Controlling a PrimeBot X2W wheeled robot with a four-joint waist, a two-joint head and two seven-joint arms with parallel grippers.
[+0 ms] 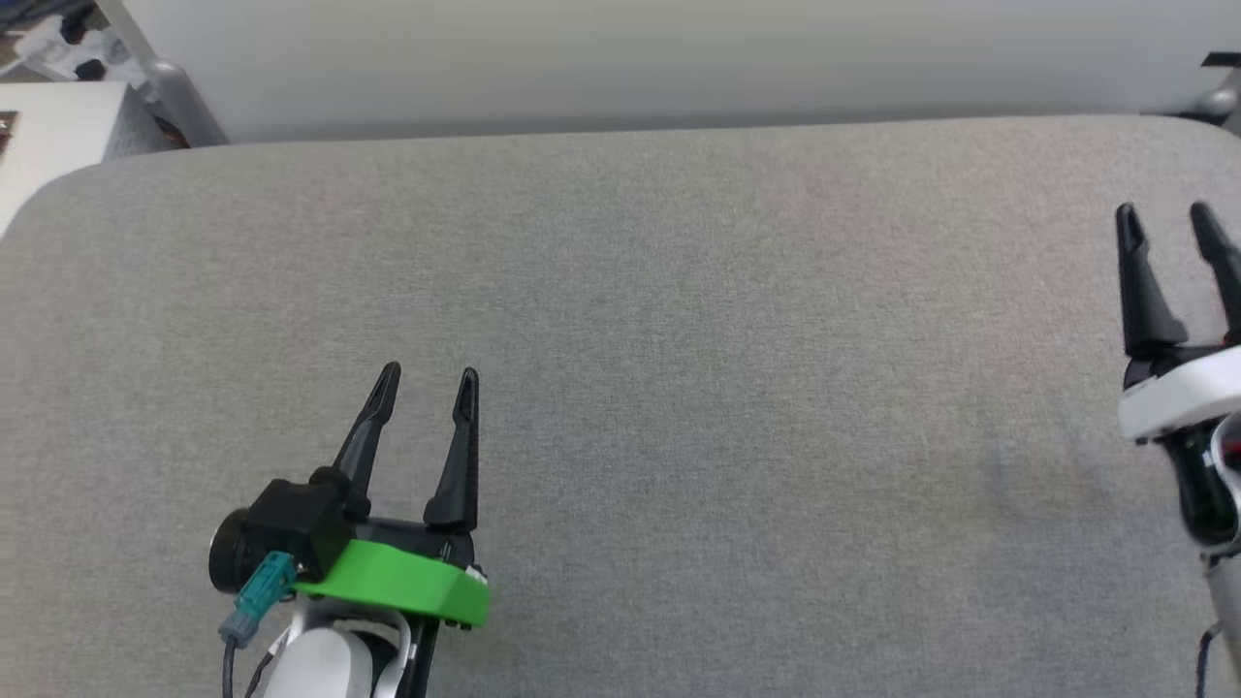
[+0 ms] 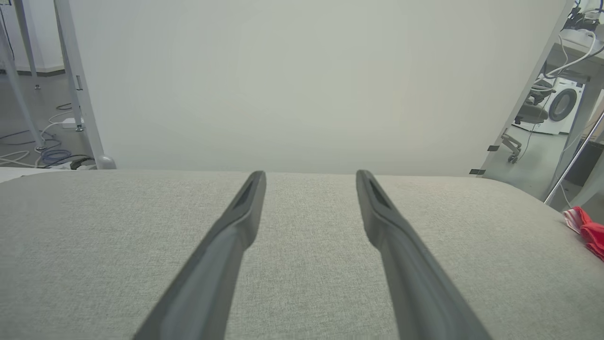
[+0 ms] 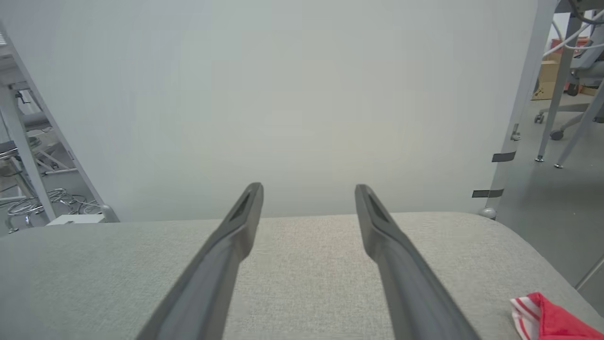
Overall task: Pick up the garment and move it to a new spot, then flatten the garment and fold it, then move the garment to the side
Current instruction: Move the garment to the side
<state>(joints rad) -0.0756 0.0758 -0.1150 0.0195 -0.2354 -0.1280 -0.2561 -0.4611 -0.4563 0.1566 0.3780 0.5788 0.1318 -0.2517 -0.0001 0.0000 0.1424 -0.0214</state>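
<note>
Two tools hover over a grey fabric-covered bench (image 1: 679, 339), neither one carrying or touching anything. Left tool (image 1: 429, 373): seen from the head camera at lower left, mounted behind a bright green collar (image 1: 397, 582) with a teal connector (image 1: 262, 586) at its side; its two dark fingers (image 1: 456, 465) stand well apart and point toward the far edge of the bench. Right tool (image 1: 1163, 208): at the right margin of the same view, partly cut off by the frame, its fingers likewise spread wide with bare bench surface between them. Each wrist view confirms the gap, showing grey cloth between the two long fingers. Garment (image 3: 547, 314): a crumpled red piece with red-and-white striped trim (image 3: 521, 309), lying on the bench near its rounded right-hand end, to the right of the right tool and apart from it; the left wrist view shows the same red fabric (image 2: 587, 226) at its right margin. How much of it extends past the frame cannot be told. A plain white panel (image 1: 630, 58) stands upright along the far edge of the bench.
</note>
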